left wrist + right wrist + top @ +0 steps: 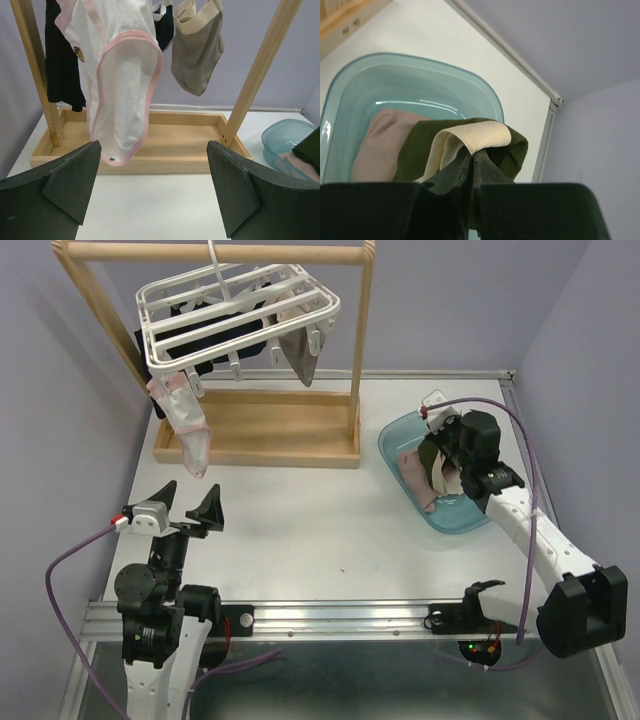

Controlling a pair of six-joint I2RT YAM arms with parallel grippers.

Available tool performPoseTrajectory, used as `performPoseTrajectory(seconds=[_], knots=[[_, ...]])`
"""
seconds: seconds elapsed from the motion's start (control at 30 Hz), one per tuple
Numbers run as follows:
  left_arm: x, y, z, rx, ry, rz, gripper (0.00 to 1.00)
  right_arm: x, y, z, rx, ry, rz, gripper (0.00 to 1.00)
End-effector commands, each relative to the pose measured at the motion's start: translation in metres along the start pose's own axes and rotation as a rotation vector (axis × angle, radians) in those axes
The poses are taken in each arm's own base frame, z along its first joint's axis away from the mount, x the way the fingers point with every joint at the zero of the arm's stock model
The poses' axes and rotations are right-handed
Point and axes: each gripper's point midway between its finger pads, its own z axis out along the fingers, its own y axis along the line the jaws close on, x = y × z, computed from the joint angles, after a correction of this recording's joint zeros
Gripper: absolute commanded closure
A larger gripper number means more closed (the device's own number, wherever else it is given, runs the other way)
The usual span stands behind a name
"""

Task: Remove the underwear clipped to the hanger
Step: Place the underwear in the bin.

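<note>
Drop-off step: right pincer (472, 156) clamped on olive underwear (412, 152) over basin (420, 59); release next. Left pincer (190, 510) wide apart, facing white-pink pair (125, 85), seemingly clipped to hanger (240, 300); needs reaching up.

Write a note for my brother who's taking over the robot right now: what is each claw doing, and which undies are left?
Left gripper: open and empty, facing the white pink-trimmed underwear hanging from the hanger.
Right gripper: shut on the olive underwear with a cream band, over the blue basin.
Done: the pink-mauve piece lies in the basin. The olive one is off the hanger but not yet let go.
Left to do: drop the olive one, then unclip the white one, the black piece, the navy piece and the grey-brown piece.
</note>
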Motion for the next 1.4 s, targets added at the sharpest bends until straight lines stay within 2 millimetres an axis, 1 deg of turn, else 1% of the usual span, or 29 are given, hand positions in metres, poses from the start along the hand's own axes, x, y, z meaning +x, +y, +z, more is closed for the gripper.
performPoseTrajectory(seconds=[0.0, 0.07, 0.13, 0.2, 0.23, 0.27, 0.37, 0.4, 0.43, 0.47, 0.53, 0.57, 0.63, 0.7, 0.73, 0.77, 0.8, 0.87, 0.9, 0.97, 1.0, 1.07, 1.1, 1.2, 1.23, 1.27, 1.3, 1.33, 1.37], knots=[[-0.027, -0.003, -0.013, 0.012, -0.136, -0.02, 0.01, 0.032, 0.001, 0.015, 0.034, 0.106, -0.073, 0.92], [-0.025, -0.004, -0.012, 0.014, -0.126, -0.02, 0.01, 0.047, 0.007, 0.019, 0.013, 0.163, -0.096, 0.91], [-0.023, -0.005, -0.011, 0.021, -0.121, -0.022, 0.01, 0.063, 0.013, 0.024, -0.005, 0.223, -0.119, 0.88], [-0.022, -0.005, -0.01, 0.025, -0.118, -0.023, 0.01, 0.074, 0.018, 0.026, -0.028, 0.26, -0.125, 0.83], [-0.023, -0.006, -0.011, 0.027, -0.121, -0.025, 0.01, 0.078, 0.021, 0.026, -0.046, 0.282, -0.122, 0.8], [-0.023, -0.006, -0.011, 0.026, -0.121, -0.025, 0.01, 0.086, 0.023, 0.029, -0.065, 0.305, -0.119, 0.72], [-0.022, -0.005, -0.011, 0.024, -0.122, -0.027, 0.01, 0.094, 0.026, 0.026, -0.099, 0.345, -0.107, 0.6], [-0.022, -0.005, -0.011, 0.024, -0.122, -0.027, 0.01, 0.093, 0.025, 0.025, -0.105, 0.341, -0.098, 0.51], [-0.022, -0.005, -0.011, 0.024, -0.12, -0.028, 0.01, 0.093, 0.025, 0.021, -0.111, 0.344, -0.091, 0.46], [-0.023, -0.005, -0.011, 0.025, -0.123, -0.028, 0.01, 0.091, 0.024, 0.02, -0.118, 0.333, -0.08, 0.35], [-0.023, -0.005, -0.011, 0.024, -0.123, -0.027, 0.01, 0.079, 0.018, 0.01, -0.106, 0.297, -0.057, 0.2], [-0.023, -0.005, -0.012, 0.022, -0.125, -0.027, 0.01, 0.072, 0.016, 0.007, -0.1, 0.275, -0.043, 0.0], [-0.026, -0.004, -0.013, 0.018, -0.13, -0.022, 0.01, 0.05, 0.014, -0.004, -0.115, 0.192, 0.005, 0.0], [-0.026, -0.003, -0.012, 0.009, -0.127, -0.02, 0.01, 0.032, 0.02, -0.011, -0.162, 0.122, 0.052, 0.0], [-0.029, -0.003, -0.011, 0.011, -0.128, -0.018, 0.01, 0.013, 0.03, -0.019, -0.229, 0.048, 0.102, 0.0], [-0.034, -0.004, -0.011, 0.01, -0.133, -0.015, 0.01, -0.003, 0.05, -0.025, -0.341, -0.024, 0.154, 0.0], [-0.031, -0.004, -0.008, 0.009, -0.119, -0.015, 0.01, -0.006, 0.048, -0.028, -0.335, -0.037, 0.153, 0.0], [-0.032, -0.005, 0.0, 0.009, -0.085, -0.032, 0.01, -0.037, 0.091, -0.054, -0.606, -0.186, 0.218, 0.0], [-0.03, -0.005, 0.003, 0.009, -0.073, -0.04, 0.01, -0.044, 0.098, -0.061, -0.664, -0.216, 0.231, 0.0], [-0.023, -0.009, 0.014, 0.027, -0.026, -0.055, 0.01, -0.055, 0.109, -0.074, -0.755, -0.258, 0.266, 0.0], [-0.025, -0.012, 0.017, 0.037, -0.022, -0.075, 0.01, -0.061, 0.115, -0.081, -0.807, -0.283, 0.277, 0.0], [-0.028, -0.018, 0.024, 0.063, -0.017, -0.088, 0.01, -0.064, 0.119, -0.087, -0.842, -0.295, 0.293, 0.0], [-0.034, -0.023, 0.026, 0.087, -0.026, -0.098, 0.01, -0.065, 0.122, -0.09, -0.866, -0.306, 0.296, 0.0], [-0.04, -0.028, 0.036, 0.104, -0.011, -0.121, 0.02, -0.065, 0.125, -0.093, -0.886, -0.313, 0.297, 0.0], [-0.055, -0.03, 0.038, 0.11, -0.044, -0.12, 0.02, -0.065, 0.125, -0.093, -0.887, -0.312, 0.298, 0.0], [-0.058, -0.03, 0.042, 0.108, -0.041, -0.119, 0.03, -0.064, 0.126, -0.093, -0.889, -0.309, 0.3, 0.0], [-0.054, -0.029, 0.051, 0.096, -0.01, -0.122, 0.05, -0.064, 0.126, -0.093, -0.887, -0.309, 0.3, 0.0], [-0.065, -0.03, 0.053, 0.101, -0.022, -0.121, 0.06, -0.064, 0.126, -0.093, -0.885, -0.309, 0.298, 0.0], [-0.062, -0.031, 0.06, 0.101, 0.0, -0.129, 0.08, -0.065, 0.125, -0.094, -0.881, -0.314, 0.294, 0.0]])
